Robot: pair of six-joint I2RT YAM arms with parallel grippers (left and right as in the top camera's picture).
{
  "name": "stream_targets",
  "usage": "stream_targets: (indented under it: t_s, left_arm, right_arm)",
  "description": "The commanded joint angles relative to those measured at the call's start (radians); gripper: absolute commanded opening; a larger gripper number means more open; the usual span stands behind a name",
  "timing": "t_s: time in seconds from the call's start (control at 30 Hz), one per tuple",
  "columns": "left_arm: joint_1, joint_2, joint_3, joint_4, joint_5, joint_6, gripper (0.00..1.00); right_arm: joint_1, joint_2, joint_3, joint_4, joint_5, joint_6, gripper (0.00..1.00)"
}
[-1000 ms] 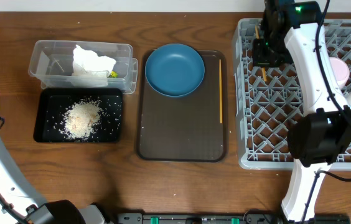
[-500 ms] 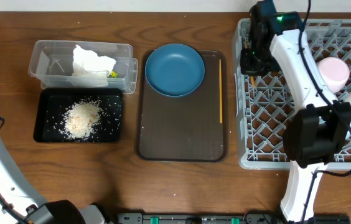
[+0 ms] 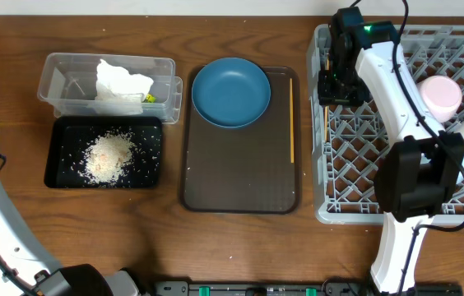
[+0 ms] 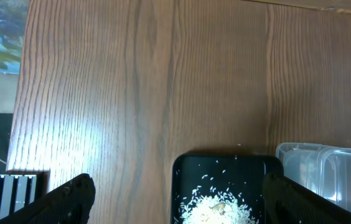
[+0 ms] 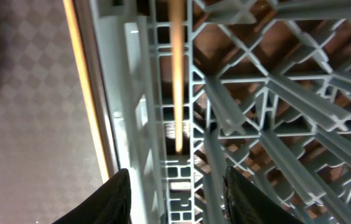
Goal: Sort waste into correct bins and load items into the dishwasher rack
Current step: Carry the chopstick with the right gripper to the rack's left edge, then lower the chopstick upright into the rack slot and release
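Two thin wooden sticks set the geometry of the coming move. The first chopstick (image 5: 177, 74) lies inside the dishwasher rack (image 3: 321, 164), down in the lattice just behind the rack's left wall. Its near tip is just ahead of the right gripper (image 5: 178, 199), whose fingers (image 5: 116, 196) stand spread to either side with nothing between them: released, grasping nothing. The second chopstick (image 3: 291, 119) rests on the brown serving tray (image 3: 240, 173), along its right-hand margin and just beside the rack's outer wall; it is judged the likely next item. From the right gripper it lies to the left, across that wall, with its long axis parallel to the wall and to the first chopstick. By this judgement the jaws, as now turned, would straddle it crosswise after a lift over the rim and a sideways shift. The right arm is plainly the nearer: the left gripper (image 4: 185, 199) hovers well apart to the left of the black tray (image 3: 53, 177) of rice scraps (image 3: 110, 156), jaws wide and empty. The blue plate (image 3: 230, 92) also waits on the serving tray
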Motion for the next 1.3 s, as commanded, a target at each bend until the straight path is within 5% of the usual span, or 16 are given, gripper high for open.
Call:
stream_targets:
  t_s: [0.0,0.33,0.6,0.83,1.27]
  left_arm:
    - [0.004,0.008,0.005,-0.003,-0.009,-0.009,0.89]
    - [0.004,0.008,0.005,-0.003,-0.009,-0.009,0.89]
    - [0.004,0.008,0.005,-0.003,-0.009,-0.009,0.89]
    - [0.004,0.008,0.005,-0.003,-0.009,-0.009,0.89]
    - [0.004,0.008,0.005,-0.003,-0.009,-0.009,0.89]
  right_arm:
    - [0.037,-0.019,-0.005,-0.002,-0.044,0.013,0.46]
    - [0.048,-0.019,-0.005,0.082,0.081,0.067,0.51]
    - [-0.003,-0.016,-0.005,0.245,0.148,0.135,0.15]
    - [-0.034,-0.015,-0.005,0.422,0.164,0.136,0.35]
    - [-0.051,0.029,-0.005,0.569,0.122,0.121,0.37]
